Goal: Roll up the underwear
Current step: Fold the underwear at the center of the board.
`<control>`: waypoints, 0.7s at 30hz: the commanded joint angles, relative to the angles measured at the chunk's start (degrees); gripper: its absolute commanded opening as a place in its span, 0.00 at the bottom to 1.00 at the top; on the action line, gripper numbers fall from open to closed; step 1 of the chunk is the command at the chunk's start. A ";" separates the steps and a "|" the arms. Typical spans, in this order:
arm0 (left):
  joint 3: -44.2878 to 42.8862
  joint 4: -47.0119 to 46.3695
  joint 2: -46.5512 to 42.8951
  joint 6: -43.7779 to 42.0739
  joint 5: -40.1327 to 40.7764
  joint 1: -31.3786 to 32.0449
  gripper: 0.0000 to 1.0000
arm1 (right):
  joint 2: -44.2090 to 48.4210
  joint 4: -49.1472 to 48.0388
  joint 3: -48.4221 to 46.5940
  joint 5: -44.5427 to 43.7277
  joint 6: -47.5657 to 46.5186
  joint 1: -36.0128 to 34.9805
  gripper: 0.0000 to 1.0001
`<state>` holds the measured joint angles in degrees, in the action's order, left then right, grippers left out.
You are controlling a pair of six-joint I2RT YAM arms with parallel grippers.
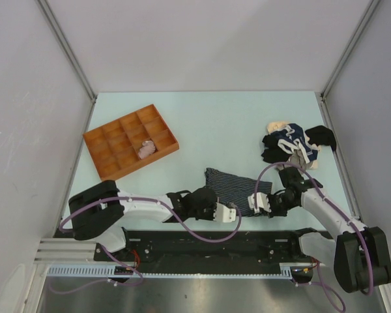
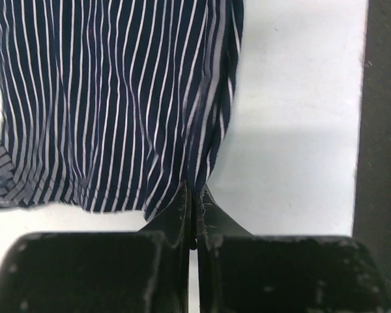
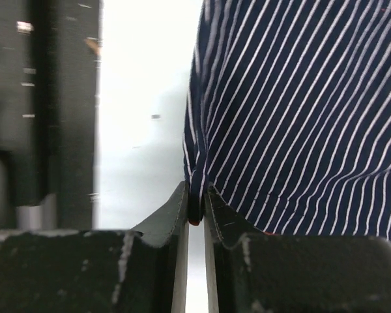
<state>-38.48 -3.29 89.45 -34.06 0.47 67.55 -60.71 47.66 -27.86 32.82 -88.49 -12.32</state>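
The pale blue-green tabletop [image 1: 228, 124] carries three things. An orange compartmented tray [image 1: 142, 164] sits at an angle in the left of the frame. The striped underwear [image 1: 229, 182], navy with thin white lines, lies spread flat near the lower centre. A pile of garments [image 1: 293, 145], navy, black and cream, is heaped at the right, well apart from the tray.
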 commanded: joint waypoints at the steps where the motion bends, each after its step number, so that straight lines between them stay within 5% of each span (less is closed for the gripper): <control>1: -1.86 5.30 -4.71 -0.74 -4.40 -1.10 0.00 | -0.37 9.63 -4.83 4.70 1.82 0.36 0.11; 9: -10.72 12.85 -7.28 -3.02 -15.49 -9.00 0.00 | -9.59 15.01 -15.47 9.90 6.75 5.72 0.10; 21: -28.22 19.02 9.33 -5.05 -19.45 -18.68 0.00 | -24.97 11.23 -23.47 7.26 14.74 11.08 0.09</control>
<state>-62.41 13.26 95.37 -37.58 -15.81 50.52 -82.94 60.18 -48.90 40.49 -77.32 -2.11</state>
